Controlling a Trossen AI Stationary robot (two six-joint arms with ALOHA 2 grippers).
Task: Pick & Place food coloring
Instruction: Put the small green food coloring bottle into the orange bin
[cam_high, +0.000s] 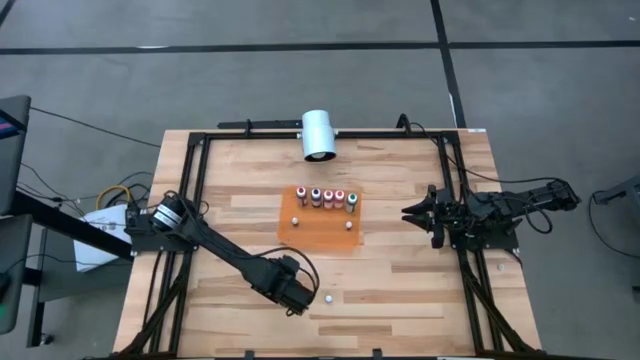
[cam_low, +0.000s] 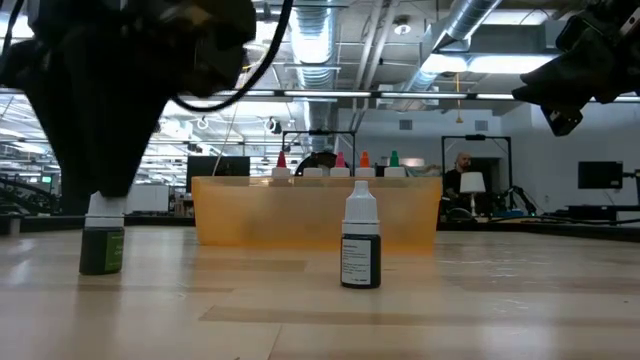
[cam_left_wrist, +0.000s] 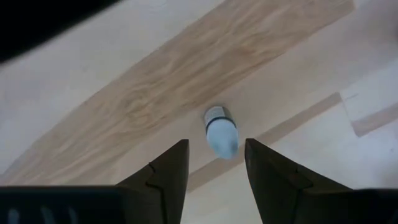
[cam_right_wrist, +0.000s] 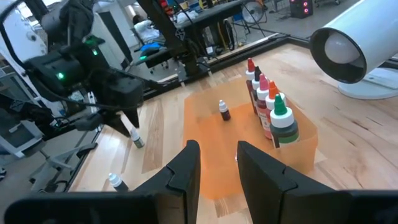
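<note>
A small dark-green food coloring bottle (cam_low: 101, 245) with a white cap stands on the wood near the table's front. My left gripper (cam_left_wrist: 216, 144) points straight down over it, open. Its fingers stand on either side of the cap (cam_left_wrist: 222, 138) with a gap on each side. A second dark bottle (cam_high: 327, 298) stands just to its right. Several more bottles (cam_high: 325, 197) stand in a row in the orange tray (cam_high: 322, 238). My right gripper (cam_high: 408, 213) waits at the table's right, level, slightly open and holding nothing.
A large white lamp stands at the table's far edge behind the tray. Two tiny bottles (cam_high: 296, 218) (cam_high: 349, 224) stand apart inside the tray. Black frame rails (cam_high: 195, 180) run along the table's sides. Bare wood lies between the tray and the front edge.
</note>
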